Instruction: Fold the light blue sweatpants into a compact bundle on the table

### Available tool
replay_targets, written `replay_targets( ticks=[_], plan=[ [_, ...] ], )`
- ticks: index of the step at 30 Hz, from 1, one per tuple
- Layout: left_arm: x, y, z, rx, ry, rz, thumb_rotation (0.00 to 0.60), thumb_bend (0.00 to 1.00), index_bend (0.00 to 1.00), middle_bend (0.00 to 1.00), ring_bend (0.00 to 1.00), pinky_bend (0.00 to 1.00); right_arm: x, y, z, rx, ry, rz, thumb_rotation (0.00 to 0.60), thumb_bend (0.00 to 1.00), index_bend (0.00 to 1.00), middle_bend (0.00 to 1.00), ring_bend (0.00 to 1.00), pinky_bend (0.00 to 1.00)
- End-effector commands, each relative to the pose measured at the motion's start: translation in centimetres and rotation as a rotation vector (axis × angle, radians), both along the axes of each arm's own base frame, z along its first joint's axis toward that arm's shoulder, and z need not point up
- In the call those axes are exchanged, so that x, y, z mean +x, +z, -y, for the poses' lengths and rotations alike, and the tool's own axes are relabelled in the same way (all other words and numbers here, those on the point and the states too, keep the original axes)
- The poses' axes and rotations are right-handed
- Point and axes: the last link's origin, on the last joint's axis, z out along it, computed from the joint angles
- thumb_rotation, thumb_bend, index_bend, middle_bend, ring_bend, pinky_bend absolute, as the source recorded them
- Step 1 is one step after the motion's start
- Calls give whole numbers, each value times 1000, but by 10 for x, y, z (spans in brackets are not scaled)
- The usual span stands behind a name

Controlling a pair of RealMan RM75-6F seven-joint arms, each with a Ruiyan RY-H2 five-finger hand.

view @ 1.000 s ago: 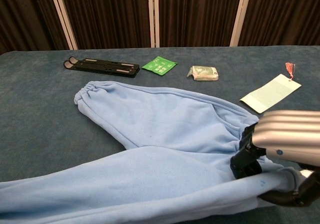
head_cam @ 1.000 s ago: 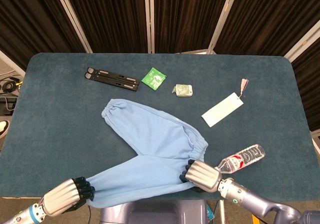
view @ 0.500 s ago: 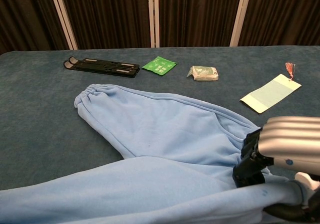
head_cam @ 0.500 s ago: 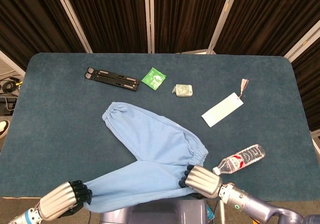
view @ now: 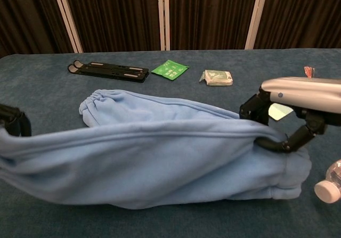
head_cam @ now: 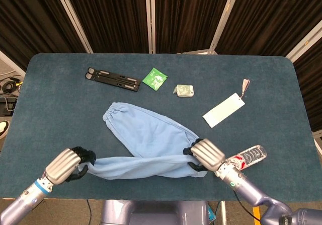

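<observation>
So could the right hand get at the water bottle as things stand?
Probably not yet: the right hand holds the sweatpants. The bottle lies right beside it, nothing between, so releasing first should do.

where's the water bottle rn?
Head view: the water bottle lies on its side near the table's front right, just right of the right hand gripping the sweatpants.

Lighting is even and fairly bright from overhead in both views, with only soft, short shadows under objects on the table [head_cam: 60, 109]. Focus is sharp throughout; slight motion blur on the moving hands and sweatpants. Mild glare shows on the silver right hand [view: 306, 91] casing, chest view.
</observation>
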Motion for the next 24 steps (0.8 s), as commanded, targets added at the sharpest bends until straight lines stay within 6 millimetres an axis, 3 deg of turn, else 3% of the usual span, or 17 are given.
replay_targets(
  ticks=[1, 13, 24],
  plan=[
    [18, 8, -44, 55, 48, -32, 600, 664, 743, 341, 393, 362, 7, -6, 27, -37, -92, 12, 600, 535, 718, 637, 540, 421],
    [46, -5, -116, 136, 28, -215, 600, 670, 743, 212, 215, 251, -4, -19, 76, -87, -301, 9, 600, 535, 721, 628, 540, 422],
    [62, -24, -157, 137, 23, -317, 600, 673, 733, 148, 149, 199, -12, -24, 97, -99, -375, 7, 600, 544, 722, 619, 542, 422]
  ],
)
